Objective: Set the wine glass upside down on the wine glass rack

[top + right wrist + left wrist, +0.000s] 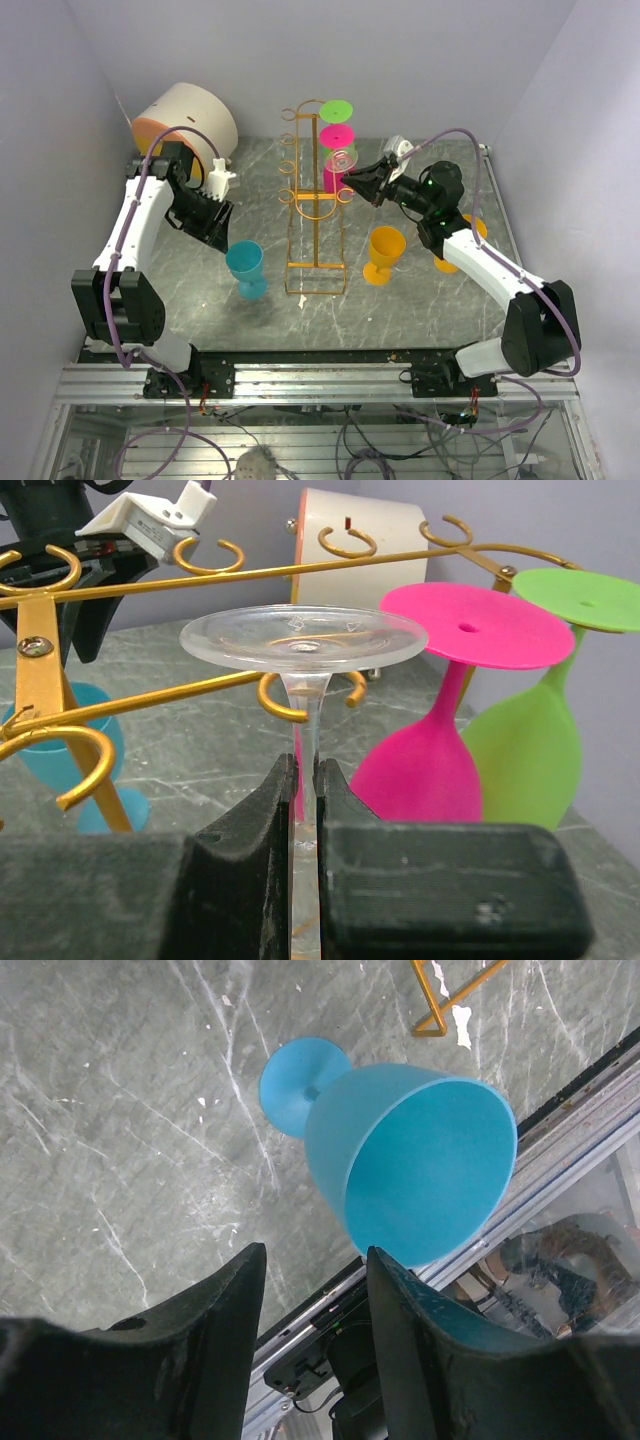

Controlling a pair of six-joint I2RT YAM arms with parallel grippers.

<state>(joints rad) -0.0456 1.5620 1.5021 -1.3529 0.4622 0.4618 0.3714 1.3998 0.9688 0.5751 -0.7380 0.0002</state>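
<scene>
– Right gripper [305, 780]: what is held by it?
– Its jaws are closed tight on the stem of the clear wine glass [303, 640], which is turned foot up. The glass is held high against the right side of the wine glass rack [38, 680], which stands at the middle of the table [420, 310]. A curled hook [272, 710] is seen just behind the stem; whether the stem sits inside it cannot be told.
– What else is hung there?
– A pink glass [420, 770] and a green glass [525, 760], both foot up, toward the far edge.
– And the left gripper [315, 1255]?
– Its jaws are parted about halfway, with nothing between them. It is poised just beside the rim of a blue glass [400, 1160], set upright left of the rack's base. An orange glass [385, 245] is set upright to the right.
</scene>
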